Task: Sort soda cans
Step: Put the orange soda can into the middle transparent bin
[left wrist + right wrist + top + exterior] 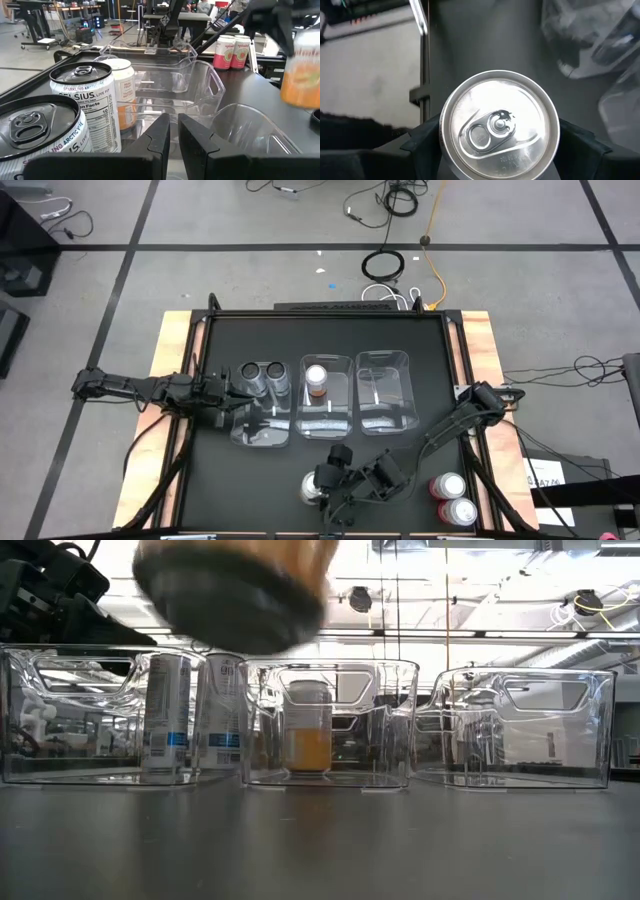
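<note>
A black desk on a grey floor carries three clear plastic bins in a row. The left bin holds two dark-topped Celsius cans; the middle bin holds one orange can; the right bin is apparently vacant. Two pink cans stand at the desk's near right corner. The right pincer, clamped on an orange can, holds it raised above the near desk edge. The left pincer, fingers together, sits at the left bin.

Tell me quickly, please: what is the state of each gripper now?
Left gripper: shut, holding nothing, over the left clear bin.
Right gripper: shut on an orange soda can, lifted near the table's front edge.
</note>
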### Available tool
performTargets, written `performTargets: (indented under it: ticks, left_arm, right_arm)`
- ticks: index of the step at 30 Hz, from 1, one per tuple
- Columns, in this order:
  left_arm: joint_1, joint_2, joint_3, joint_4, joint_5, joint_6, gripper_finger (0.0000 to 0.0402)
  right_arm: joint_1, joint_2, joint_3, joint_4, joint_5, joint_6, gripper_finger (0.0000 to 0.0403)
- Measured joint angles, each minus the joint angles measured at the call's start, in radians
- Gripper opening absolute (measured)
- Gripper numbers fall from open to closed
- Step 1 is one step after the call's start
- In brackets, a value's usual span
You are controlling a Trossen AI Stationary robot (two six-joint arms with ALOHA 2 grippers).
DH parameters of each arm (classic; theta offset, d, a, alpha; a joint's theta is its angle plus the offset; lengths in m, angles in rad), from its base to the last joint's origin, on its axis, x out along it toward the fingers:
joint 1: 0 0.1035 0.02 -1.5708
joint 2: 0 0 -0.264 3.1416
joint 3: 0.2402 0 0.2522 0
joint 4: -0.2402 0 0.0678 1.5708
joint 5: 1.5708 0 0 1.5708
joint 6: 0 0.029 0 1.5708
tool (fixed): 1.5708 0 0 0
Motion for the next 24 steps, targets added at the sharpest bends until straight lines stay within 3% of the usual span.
performTargets:
  ticks: [12, 24]
  left_arm:
    - [0.0, 0.0, 0.0, 0.0, 0.0, 0.0, 0.005]
    - [0.0, 0.0, 0.0, 0.0, 0.0, 0.0, 0.005]
  right_arm:
    - [-0.046, -0.11, 0.001, -0.015, 0.129, -0.008, 0.0288]
    - [-0.153, -0.163, 0.002, -0.165, 0.237, 0.06, 0.0288]
